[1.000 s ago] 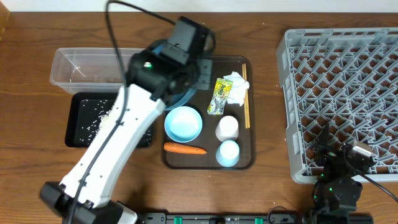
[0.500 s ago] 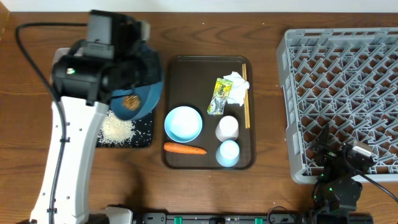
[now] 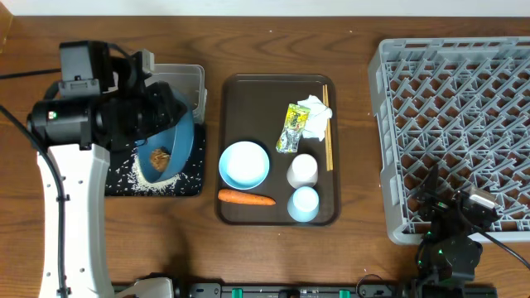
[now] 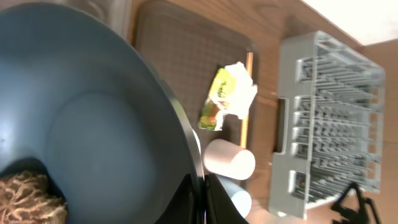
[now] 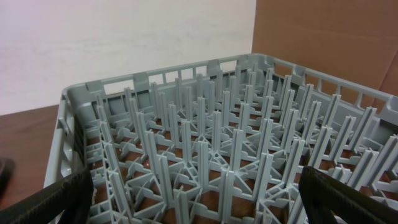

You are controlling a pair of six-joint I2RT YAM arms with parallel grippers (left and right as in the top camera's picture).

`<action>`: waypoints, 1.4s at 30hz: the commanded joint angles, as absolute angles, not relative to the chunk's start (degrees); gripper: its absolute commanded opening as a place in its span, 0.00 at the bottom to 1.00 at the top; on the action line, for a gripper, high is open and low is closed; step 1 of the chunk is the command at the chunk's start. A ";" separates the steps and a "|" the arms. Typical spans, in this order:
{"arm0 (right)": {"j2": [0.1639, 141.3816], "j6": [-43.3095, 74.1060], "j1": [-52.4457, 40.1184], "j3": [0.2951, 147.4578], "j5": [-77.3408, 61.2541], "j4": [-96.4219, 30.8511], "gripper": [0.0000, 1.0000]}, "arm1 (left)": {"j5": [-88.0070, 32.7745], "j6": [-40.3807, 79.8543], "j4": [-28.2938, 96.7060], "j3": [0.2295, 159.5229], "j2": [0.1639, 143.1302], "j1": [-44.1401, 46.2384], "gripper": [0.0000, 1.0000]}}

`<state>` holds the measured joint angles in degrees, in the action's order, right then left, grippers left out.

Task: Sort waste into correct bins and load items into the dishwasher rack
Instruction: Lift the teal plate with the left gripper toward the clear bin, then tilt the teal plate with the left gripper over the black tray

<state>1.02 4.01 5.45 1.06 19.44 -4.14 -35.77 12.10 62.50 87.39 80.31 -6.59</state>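
Note:
My left gripper (image 4: pixel 202 200) is shut on the rim of the dark-blue plate (image 3: pixel 170 136), which tilts steeply over the black tray (image 3: pixel 192 184). A brown food lump (image 3: pixel 159 156) lies at the plate's low edge. Loose white rice (image 3: pixel 132 172) lies scattered in the black tray. The clear tub (image 3: pixel 186 80) shows behind the arm. On the brown serving tray (image 3: pixel 248 95) are the light-blue bowl (image 3: pixel 244 164), the carrot (image 3: pixel 246 198), two cups (image 3: pixel 302 170) (image 3: pixel 303 203), the wrapper (image 3: pixel 291 127), tissue (image 3: pixel 315 114) and chopsticks (image 3: pixel 328 136). My right gripper (image 5: pixel 208 199) stands open at the grey rack (image 3: pixel 464 116).
The left arm's white link (image 3: pixel 70 215) runs down the table's left side. The right arm's base (image 3: pixel 447 248) sits at the rack's front left corner. Bare wood (image 3: pixel 360 141) separates the serving tray and the rack.
The left arm has swung the plate leftward from the serving tray to above the black tray and tipped it more. Rice was already in the black tray. The right arm is still.

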 commanded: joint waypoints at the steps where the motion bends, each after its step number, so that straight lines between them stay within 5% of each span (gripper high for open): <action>1: 0.93 3.81 5.61 1.39 19.05 -4.95 0.99 | -45.15 9.63 60.25 83.66 79.94 -9.32 0.06; 42: 0.93 3.81 5.61 1.39 19.05 -4.95 0.99 | -88.31 -0.23 50.46 63.02 81.25 -40.42 0.06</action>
<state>1.02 4.01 5.45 1.06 19.44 -4.14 -83.05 1.15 50.50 64.23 80.71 -39.46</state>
